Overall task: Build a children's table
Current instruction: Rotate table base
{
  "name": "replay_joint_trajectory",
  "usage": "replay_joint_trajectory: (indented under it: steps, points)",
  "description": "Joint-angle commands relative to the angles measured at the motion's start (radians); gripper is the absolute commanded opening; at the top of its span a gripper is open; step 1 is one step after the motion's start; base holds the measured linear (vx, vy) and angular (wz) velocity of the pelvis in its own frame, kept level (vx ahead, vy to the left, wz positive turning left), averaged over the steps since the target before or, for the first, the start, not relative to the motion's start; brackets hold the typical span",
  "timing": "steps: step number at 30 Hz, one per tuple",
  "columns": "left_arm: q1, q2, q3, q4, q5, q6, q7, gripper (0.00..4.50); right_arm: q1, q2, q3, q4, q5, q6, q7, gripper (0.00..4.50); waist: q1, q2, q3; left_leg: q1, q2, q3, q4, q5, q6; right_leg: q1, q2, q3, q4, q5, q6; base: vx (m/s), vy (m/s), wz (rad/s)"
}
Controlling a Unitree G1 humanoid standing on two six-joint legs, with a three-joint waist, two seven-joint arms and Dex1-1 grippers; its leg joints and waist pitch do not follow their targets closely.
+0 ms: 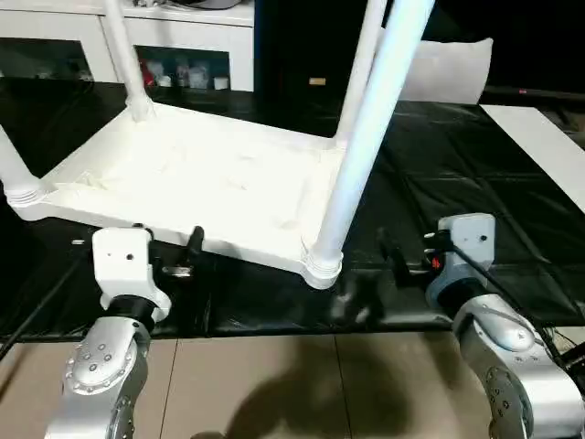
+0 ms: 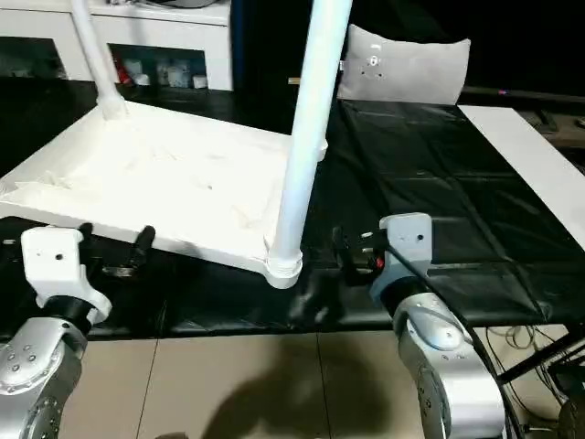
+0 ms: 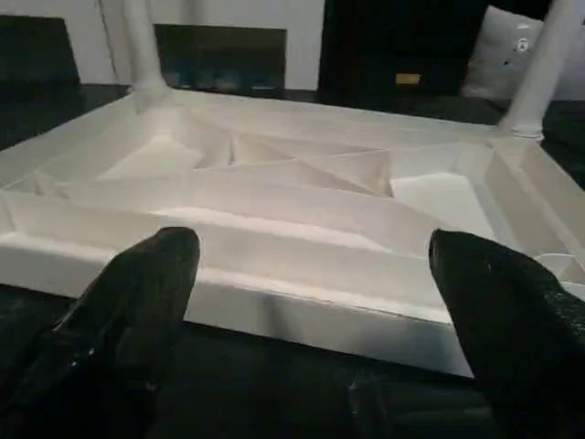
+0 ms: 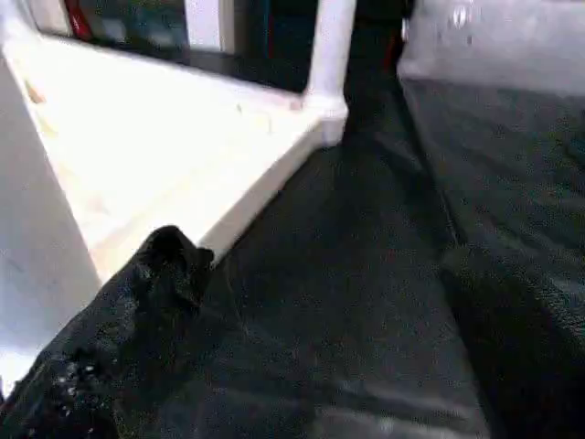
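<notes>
Hovering just short of the near rim of the upturned white plastic rectangular children's table (image 1: pixel 192 178), the left pincer (image 1: pixel 166 249) has its two black fingers spread wide and holds nothing; its wrist view looks straight across that rim into the ribbed underside. Beside the table's near right corner, the right pincer (image 2: pixel 347 252) is likewise wide and empty, over the black crinkled sheet (image 1: pixel 475 174) that covers the work surface. The table lies top-down on this sheet, which puts its round corner sockets facing up, and four long white tapered tubular legs stand in them: the near right leg (image 1: pixel 361 137) rises tallest from its collar, with the others at the remaining corners. With all four seated, assembly looks nearly done; turning it upright probably remains. Beyond the table's far right corner lies a grey pillow (image 2: pixel 402 66), and behind its far left corner stands a white cabinet with glass doors (image 1: pixel 183 41).
</notes>
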Motion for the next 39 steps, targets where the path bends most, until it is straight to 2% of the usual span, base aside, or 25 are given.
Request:
replay_joint_trajectory:
  steps: [1, 8, 11, 13, 14, 15, 16, 18, 19, 20, 22, 24, 25, 26, 27, 28, 29, 30, 32, 33, 34, 35, 36, 37, 39]
  points:
    - [0.006, 0.0, -0.007, 0.002, 0.005, 0.01, 0.007, 4.43, 0.008, -0.005, -0.012, 0.046, 0.02, 0.027, 0.012, 4.5, 0.003, 0.006, -0.048, -0.006, 0.027, -0.012, -0.084, -0.272, -0.003, 0.037, -0.064, 0.054, -0.092, -0.423, 0.024, 0.0, 0.0, 0.0]
    - [0.012, 0.003, -0.005, 0.005, -0.003, 0.033, 0.007, 4.43, -0.012, -0.014, -0.012, 0.077, 0.023, -0.018, 0.039, 4.5, -0.01, 0.009, -0.038, 0.041, 0.022, -0.016, -0.09, -0.508, 0.003, 0.038, -0.054, 0.028, -0.12, -0.662, 0.047, 0.0, 0.0, 0.0]
    - [0.001, 0.002, -0.007, 0.009, -0.003, 0.038, 0.01, 4.43, -0.017, -0.012, -0.012, 0.089, 0.027, -0.023, 0.047, 4.5, -0.034, 0.031, -0.012, 0.114, 0.042, -0.026, -0.092, -0.725, 0.024, 0.039, -0.022, -0.049, -0.161, -0.748, 0.052, 0.0, 0.0, 0.0]
    - [-0.012, 0.003, -0.006, 0.009, -0.003, 0.043, 0.01, 4.43, -0.03, -0.02, 0.003, 0.102, 0.027, -0.023, 0.063, 4.5, -0.023, 0.044, -0.013, 0.086, 0.125, -0.045, -0.188, -0.873, 0.028, 0.097, -0.038, 0.003, 0.029, -0.424, -0.012, 0.0, 0.0, 0.0]
    - [-0.013, 0.003, -0.006, 0.01, -0.003, 0.043, 0.01, 4.43, -0.033, -0.021, 0.007, 0.104, 0.028, -0.022, 0.067, 4.5, -0.029, 0.03, -0.006, 0.096, 0.117, -0.037, -0.184, -0.879, 0.031, 0.082, -0.041, 0.018, 0.025, -0.423, -0.023, 0.012, -0.07, -0.08]
    - [-0.009, 0.004, -0.004, 0.01, -0.004, 0.04, 0.009, 4.43, -0.031, -0.022, 0.011, 0.102, 0.029, -0.016, 0.068, 4.5, -0.002, 0.009, -0.015, 0.043, 0.008, -0.012, -0.103, -0.689, 0.059, 0.114, -0.082, 0.041, -0.087, -0.764, 0.051, 0.022, -0.065, 0.17]
    - [0.0, 0.005, -0.001, 0.008, -0.004, 0.035, 0.007, 4.43, -0.026, -0.028, 0.019, 0.097, 0.024, -0.013, 0.068, 4.5, 0.0, -0.022, -0.008, 0.027, -0.031, -0.008, 0.056, -0.359, 0.105, 0.102, -0.192, 0.031, -0.187, -1.145, 0.108, 0.022, -0.065, 0.17]
    - [0.003, 0.008, -0.002, 0.006, -0.005, 0.038, 0.005, 4.43, -0.019, -0.023, 0.016, 0.1, 0.023, -0.027, 0.065, 4.5, 0.008, -0.017, -0.026, -0.033, -0.001, -0.029, 0.098, -0.177, 0.119, 0.16, -0.248, 0.022, -0.175, -1.085, 0.059, 0.069, -0.015, 0.38]
    - [0.0, 0.011, -0.003, 0.005, -0.005, 0.039, 0.002, 4.43, -0.016, -0.013, 0.007, 0.105, 0.023, -0.038, 0.056, 4.5, 0.017, -0.011, -0.029, -0.038, 0.008, -0.032, 0.071, -0.162, 0.126, 0.171, -0.229, -0.01, -0.164, -0.973, 0.013, 0.073, -0.002, 0.42]
    - [-0.006, 0.014, -0.003, 0.004, -0.007, 0.042, 0.0, 4.43, -0.016, -0.002, -0.003, 0.111, 0.03, -0.043, 0.05, 4.5, 0.021, 0.004, -0.025, -0.026, 0.014, -0.033, 0.053, -0.167, 0.13, 0.178, -0.221, -0.028, -0.171, -0.928, -0.012, 0.082, 0.03, 0.58]
    - [-0.012, 0.017, -0.001, 0.003, -0.01, 0.046, -0.002, 4.43, -0.02, -0.009, -0.001, 0.115, 0.025, -0.043, 0.053, 4.5, -0.012, 0.066, -0.026, 0.111, 0.096, -0.089, -0.095, -0.503, 0.04, 0.094, -0.039, -0.053, -0.035, -0.518, -0.073, 0.107, 0.047, 0.33]
    - [-0.008, 0.024, -0.001, 0.005, -0.015, 0.048, -0.011, 4.43, -0.02, -0.02, 0.006, 0.117, 0.012, -0.046, 0.057, 4.5, -0.024, 0.054, -0.031, 0.163, 0.146, -0.151, -0.142, -0.602, 0.063, 0.039, -0.035, 0.0, 0.066, -0.22, -0.058, 0.154, 0.036, 0.12]
    - [-0.005, 0.028, -0.004, 0.006, -0.014, 0.048, -0.017, 4.43, -0.017, -0.02, 0.003, 0.118, 0.012, -0.047, 0.053, 4.5, -0.028, 0.048, -0.03, 0.171, 0.115, -0.132, -0.137, -0.555, 0.124, 0.014, -0.041, 0.014, 0.068, -0.136, -0.054, 0.172, 0.027, 0.14]
    - [-0.002, 0.033, -0.007, 0.008, -0.014, 0.047, -0.022, 4.43, -0.009, -0.02, 0.001, 0.119, 0.014, -0.051, 0.05, 4.5, -0.036, 0.036, -0.027, 0.155, 0.086, -0.112, -0.13, -0.53, 0.157, 0.023, -0.045, 0.024, 0.047, -0.112, -0.059, 0.162, 0.004, 0.06]
    - [-0.002, 0.033, -0.008, 0.009, -0.014, 0.047, -0.023, 4.43, -0.007, -0.021, 0.001, 0.118, 0.013, -0.052, 0.05, 4.5, -0.023, 0.011, -0.03, 0.1, -0.004, -0.036, -0.092, -0.458, 0.18, 0.087, -0.075, 0.065, -0.039, -0.145, -0.099, 0.165, -0.024, 0.07]
    - [-0.003, 0.036, -0.01, 0.012, -0.016, 0.046, -0.026, 4.43, 0.001, -0.023, 0.002, 0.118, 0.01, -0.059, 0.051, 4.5, 0.015, -0.022, -0.049, 0.017, -0.073, -0.01, 0.029, -0.257, 0.195, 0.211, -0.146, 0.167, -0.097, -0.307, -0.173, 0.165, -0.024, 0.07]
    - [-0.005, 0.037, -0.01, 0.013, -0.018, 0.046, -0.026, 4.43, 0.004, -0.022, 0.002, 0.118, 0.008, -0.061, 0.052, 4.5, 0.041, -0.009, -0.042, -0.013, -0.052, -0.031, 0.08, -0.18, 0.189, 0.238, -0.211, 0.205, -0.129, -0.407, -0.219, 0.191, -0.022, 0.01]
    - [-0.006, 0.037, -0.011, 0.014, -0.019, 0.046, -0.025, 4.43, 0.004, -0.02, 0.002, 0.118, 0.006, -0.062, 0.052, 4.5, 0.054, -0.014, -0.063, -0.078, -0.036, -0.057, 0.134, -0.082, 0.157, 0.27, -0.218, 0.202, -0.113, -0.354, -0.269, 0.18, 0.012, -0.08]
    - [-0.008, 0.039, -0.013, 0.015, -0.019, 0.047, -0.027, 4.43, 0.006, -0.019, 0.004, 0.117, 0.001, -0.065, 0.051, 4.5, 0.051, 0.009, -0.056, -0.084, -0.018, -0.059, 0.078, 0.041, 0.132, 0.239, -0.151, 0.115, -0.104, -0.238, -0.304, 0.171, 0.017, -0.06]
    - [-0.008, 0.04, -0.013, 0.015, -0.02, 0.047, -0.029, 4.43, 0.006, -0.019, 0.005, 0.117, 0.0, -0.065, 0.05, 4.5, 0.043, 0.038, -0.056, -0.053, -0.013, -0.044, -0.016, 0.143, 0.163, 0.218, -0.061, 0.033, -0.097, -0.262, -0.241, 0.184, 0.052, 0.03]
    - [-0.009, 0.046, -0.016, 0.019, -0.028, 0.045, -0.04, 4.43, 0.007, -0.026, 0.012, 0.117, -0.005, -0.067, 0.049, 4.5, 0.036, 0.071, -0.058, 0.005, -0.008, -0.043, -0.051, 0.109, 0.151, 0.196, -0.031, -0.002, -0.099, -0.307, -0.189, 0.184, 0.052, 0.03]
    - [-0.009, 0.05, -0.017, 0.022, -0.034, 0.04, -0.05, 4.43, 0.008, -0.03, 0.017, 0.116, -0.008, -0.069, 0.048, 4.5, -0.01, 0.1, -0.063, 0.081, 0.058, -0.144, -0.088, -0.089, 0.221, 0.107, 0.041, -0.019, 0.043, -0.302, -0.107, 0.208, 0.06, 0.05]
    - [-0.013, 0.064, -0.022, 0.029, -0.043, 0.033, -0.077, 4.43, 0.01, -0.033, 0.019, 0.114, -0.01, -0.071, 0.048, 4.5, -0.023, 0.076, -0.093, 0.161, 0.119, -0.215, -0.06, 0.009, 0.394, 0.023, 0.012, 0.016, 0.116, -0.243, -0.012, 0.195, 0.027, 0.06]
    - [-0.015, 0.073, -0.024, 0.034, -0.048, 0.03, -0.093, 4.43, 0.012, -0.035, 0.019, 0.113, -0.009, -0.073, 0.048, 4.5, -0.015, 0.081, -0.093, 0.136, 0.113, -0.201, -0.023, 0.33, 0.492, -0.024, -0.006, 0.039, 0.14, -0.154, 0.06, 0.195, 0.027, 0.06]
    - [-0.019, 0.082, -0.023, 0.041, -0.059, 0.026, -0.113, 4.43, 0.013, -0.037, 0.017, 0.113, -0.008, -0.075, 0.049, 4.5, 0.005, 0.05, -0.09, 0.066, 0.074, -0.131, 0.003, 0.806, 0.449, -0.034, -0.029, 0.077, 0.097, 0.113, 0.107, 0.072, 0.003, 0.03]
